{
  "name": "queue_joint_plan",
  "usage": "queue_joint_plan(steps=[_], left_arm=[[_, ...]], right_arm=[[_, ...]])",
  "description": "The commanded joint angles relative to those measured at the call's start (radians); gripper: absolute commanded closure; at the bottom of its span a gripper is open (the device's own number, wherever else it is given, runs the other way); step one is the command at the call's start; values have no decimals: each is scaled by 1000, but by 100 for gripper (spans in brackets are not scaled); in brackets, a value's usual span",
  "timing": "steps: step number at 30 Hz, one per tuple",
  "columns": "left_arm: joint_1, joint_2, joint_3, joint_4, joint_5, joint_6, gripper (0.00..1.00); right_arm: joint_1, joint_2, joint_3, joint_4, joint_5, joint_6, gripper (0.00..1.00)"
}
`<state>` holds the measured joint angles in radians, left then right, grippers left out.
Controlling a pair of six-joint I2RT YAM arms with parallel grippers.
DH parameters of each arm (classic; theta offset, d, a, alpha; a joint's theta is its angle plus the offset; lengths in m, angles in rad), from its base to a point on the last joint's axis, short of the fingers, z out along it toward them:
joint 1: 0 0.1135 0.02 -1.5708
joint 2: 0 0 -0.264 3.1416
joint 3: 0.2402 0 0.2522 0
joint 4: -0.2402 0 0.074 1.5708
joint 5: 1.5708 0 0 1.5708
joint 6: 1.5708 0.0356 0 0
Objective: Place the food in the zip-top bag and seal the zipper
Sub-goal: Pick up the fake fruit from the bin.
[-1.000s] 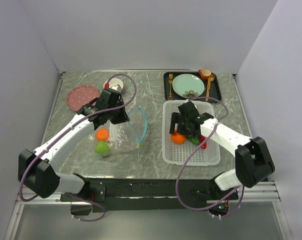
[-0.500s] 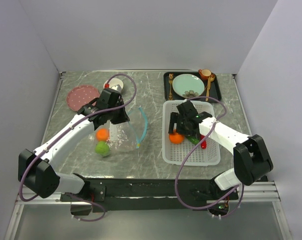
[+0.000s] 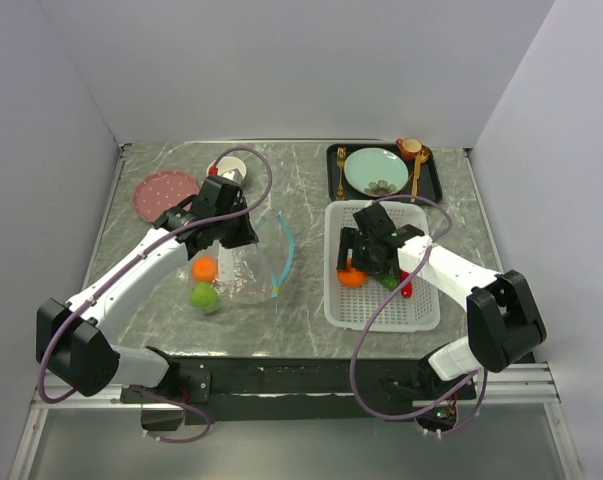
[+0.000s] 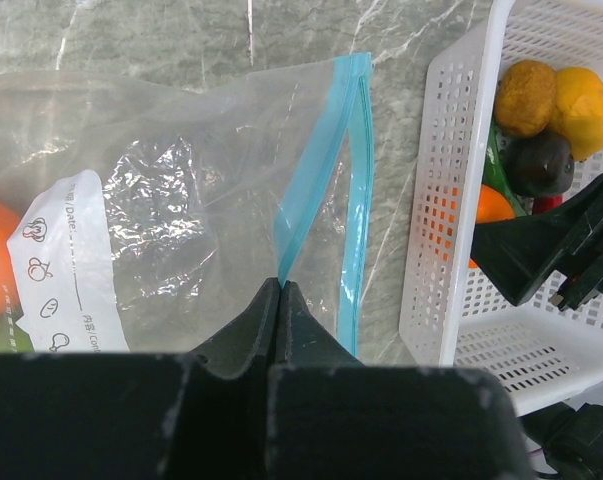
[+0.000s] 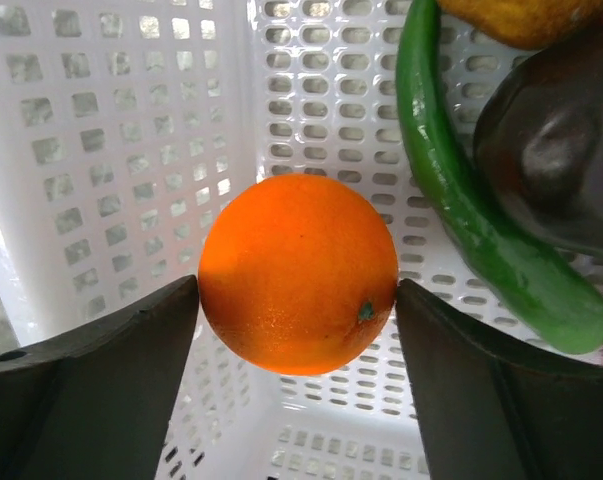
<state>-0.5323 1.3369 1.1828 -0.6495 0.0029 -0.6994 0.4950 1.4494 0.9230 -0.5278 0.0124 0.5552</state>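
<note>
Marble table [image 3: 311,190]: right tool [image 5: 297,300] clasps bright orange [image 5: 291,250] (left tool [image 4: 281,290] pinches teal zipper [image 4: 359,190]).

Table [image 3: 306,185]: I've got a grey marbled top, seen from above.
Left of centre: the zip-top bag [image 3: 239,278] is down on the stone, clear plastic. Its teal edge faces right and is raised off the surface.
Right of centre: a white mesh basket [image 3: 376,313] sits flat, near the bag's teal edge with bare table between them.
Back right: a black tray [image 3: 434,186] sits just behind the basket, up by the far edge.
Back left: I see a round pink dotted plate [image 3: 165,190] lying flat.
Back, left of middle: a small white cup [image 3: 231,165] stands upright just beside the plate, well apart from the tray.
</note>
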Motion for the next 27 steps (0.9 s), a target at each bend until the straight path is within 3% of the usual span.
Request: queue_joint_plan(steps=[1, 2, 6, 11, 27], left_arm=[[0, -25, 37, 10, 0, -2, 99], [0, -31, 35, 14, 0, -2, 99], [0, -39, 35, 16, 0, -2, 99], [0, -36, 31, 19, 6, -2, 99], [0, -45, 11, 76, 100, -20, 99]], right_arm=[[7, -35, -1, 2, -9, 3, 22], [5, -43, -1, 5, -9, 3, 32], [5, -72, 0, 17, -9, 8, 46], [5, -115, 17, 6, -9, 18, 52], [7, -326, -53, 64, 33, 153, 55]])
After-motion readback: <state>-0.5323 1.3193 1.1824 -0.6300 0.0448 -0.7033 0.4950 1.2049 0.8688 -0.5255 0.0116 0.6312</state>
